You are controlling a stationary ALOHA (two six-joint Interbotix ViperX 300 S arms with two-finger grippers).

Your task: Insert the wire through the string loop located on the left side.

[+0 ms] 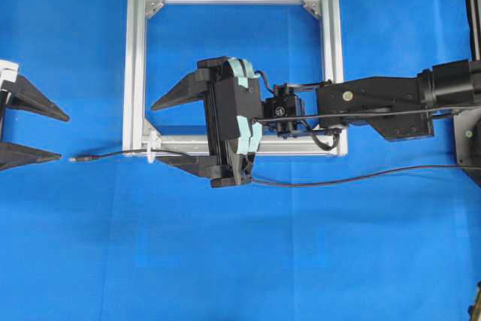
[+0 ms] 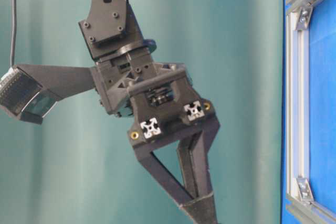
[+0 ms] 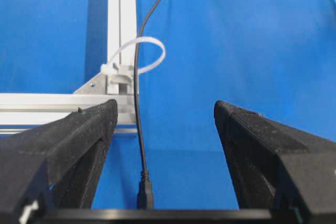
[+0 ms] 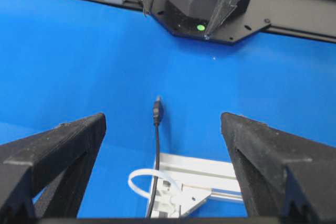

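Looks like the wire already runs through the string loop at the frame's lower-left corner, plug poking left on the tabletop, both pincers gaping with nothing held, so I'd back away slowly without snagging it.

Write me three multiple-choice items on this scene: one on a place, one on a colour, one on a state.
1. In the overhead view, where is the plug tip of the wire?
A. On the cloth, left of the frame
B. Inside the frame
C. On the frame's top rail

2. What colour is the string loop?
A. Red
B. Whitish
C. Black

3. How are the right fingers?
A. Shut on the wire
B. Shut on the loop
C. Spread apart

Key:
1. A, the tip lies past the frame's left rail.
2. B, the loop shows pale against the blue cloth.
3. C, a wide gap shows between them.
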